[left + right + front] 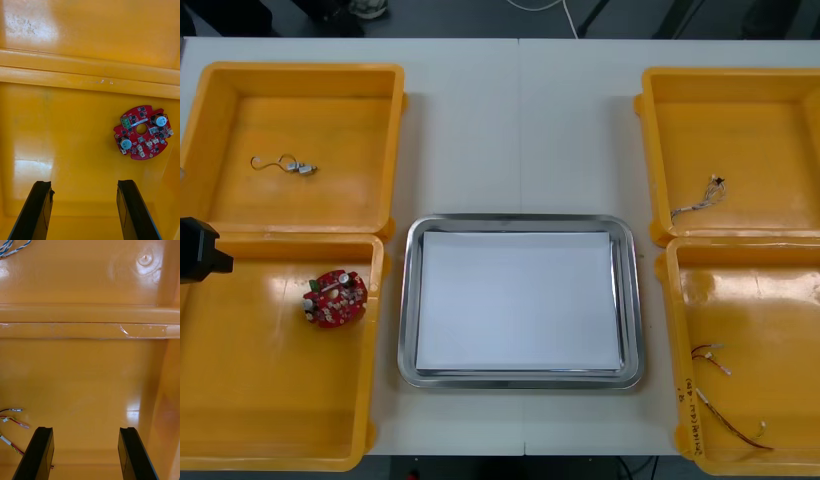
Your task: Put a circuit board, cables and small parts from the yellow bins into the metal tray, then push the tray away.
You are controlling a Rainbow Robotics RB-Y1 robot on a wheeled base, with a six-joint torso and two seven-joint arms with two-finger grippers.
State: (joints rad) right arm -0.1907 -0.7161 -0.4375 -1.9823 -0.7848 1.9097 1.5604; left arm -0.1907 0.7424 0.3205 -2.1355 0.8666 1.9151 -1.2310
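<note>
Circuit board [143,132] flat in left near yellow bin [240,400], ahead of left gripper [84,213], fingers wide, empty. Likely light, stiff, fragile on top: pinch by rim. Right gripper [85,455] wide, empty

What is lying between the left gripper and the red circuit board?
The stretch is bare: in the left wrist view, plain yellow bin floor separates the left gripper from the circuit board.

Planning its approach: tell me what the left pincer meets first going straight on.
Probably the bare floor of the near left yellow bin, between the left pincer's open fingers; the red circuit board lies off that line. Depth is unclear. The right pincer hovers over the near right bin.
</note>
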